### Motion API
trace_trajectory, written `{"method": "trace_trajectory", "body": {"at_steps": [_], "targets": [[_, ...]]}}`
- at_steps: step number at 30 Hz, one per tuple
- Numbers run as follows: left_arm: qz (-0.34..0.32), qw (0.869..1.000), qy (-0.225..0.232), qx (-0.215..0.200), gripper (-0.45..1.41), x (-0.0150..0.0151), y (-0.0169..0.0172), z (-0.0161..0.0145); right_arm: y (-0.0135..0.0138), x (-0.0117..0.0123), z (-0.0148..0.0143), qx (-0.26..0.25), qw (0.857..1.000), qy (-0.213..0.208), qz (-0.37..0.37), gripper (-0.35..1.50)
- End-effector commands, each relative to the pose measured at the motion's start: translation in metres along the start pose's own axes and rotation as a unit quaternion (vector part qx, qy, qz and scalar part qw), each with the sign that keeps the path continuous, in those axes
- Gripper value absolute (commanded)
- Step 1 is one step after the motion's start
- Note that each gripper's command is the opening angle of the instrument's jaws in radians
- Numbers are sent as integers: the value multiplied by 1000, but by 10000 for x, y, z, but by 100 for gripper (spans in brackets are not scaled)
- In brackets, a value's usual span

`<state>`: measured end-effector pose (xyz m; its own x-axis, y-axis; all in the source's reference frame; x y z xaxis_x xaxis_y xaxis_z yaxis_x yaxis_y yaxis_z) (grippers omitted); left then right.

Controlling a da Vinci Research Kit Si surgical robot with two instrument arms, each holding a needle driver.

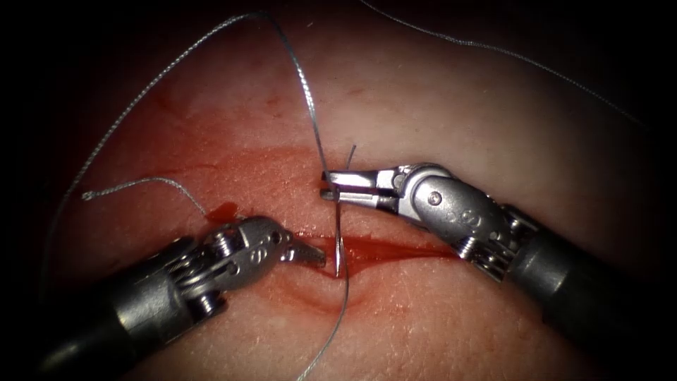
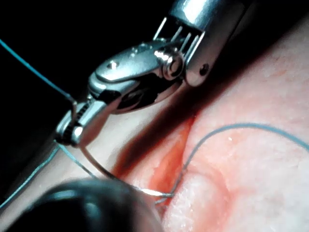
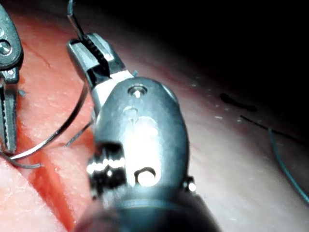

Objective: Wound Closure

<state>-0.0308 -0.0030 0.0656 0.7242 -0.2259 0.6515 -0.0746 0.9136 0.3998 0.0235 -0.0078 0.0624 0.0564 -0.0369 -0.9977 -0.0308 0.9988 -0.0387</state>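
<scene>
My right tool [image 1: 331, 187] is shut on the curved needle [image 1: 339, 233] near its tail end, above the cut [image 1: 395, 248]. The needle hangs down from these jaws and its lower end meets the tissue at the cut's left end. My left tool [image 1: 319, 257] lies left of the needle, jaws together and holding nothing, its tip a short gap from the needle's lower part. In the right wrist view the needle [image 3: 63, 125] arcs from my right tool [image 3: 84, 41] toward the left tool [image 3: 8, 145]. The left wrist view shows the right tool [image 2: 70, 133] gripping the needle [image 2: 94, 164].
The thread [image 1: 303, 77] loops high over the tissue, comes down past the right jaws and trails off toward the near edge. A short thread end [image 1: 141, 182] lies on the left side. Another strand [image 1: 493, 48] crosses the far right. Red fluid [image 1: 247, 169] stains the tissue.
</scene>
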Motion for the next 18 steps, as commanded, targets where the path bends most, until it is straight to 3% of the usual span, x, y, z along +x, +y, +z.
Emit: {"method": "trace_trajectory", "body": {"at_steps": [1,6,18], "targets": [[3,1000,-2,-3,-45,-9,8,-4,12,7,4,-3,1000,3,10,-35],[3,1000,-2,-3,-45,-9,8,-4,15,10,3,-43,997,0,66,-35],[11,1000,-1,-4,-42,-10,5,-3,14,4,7,-41,984,15,172,-35]]}}
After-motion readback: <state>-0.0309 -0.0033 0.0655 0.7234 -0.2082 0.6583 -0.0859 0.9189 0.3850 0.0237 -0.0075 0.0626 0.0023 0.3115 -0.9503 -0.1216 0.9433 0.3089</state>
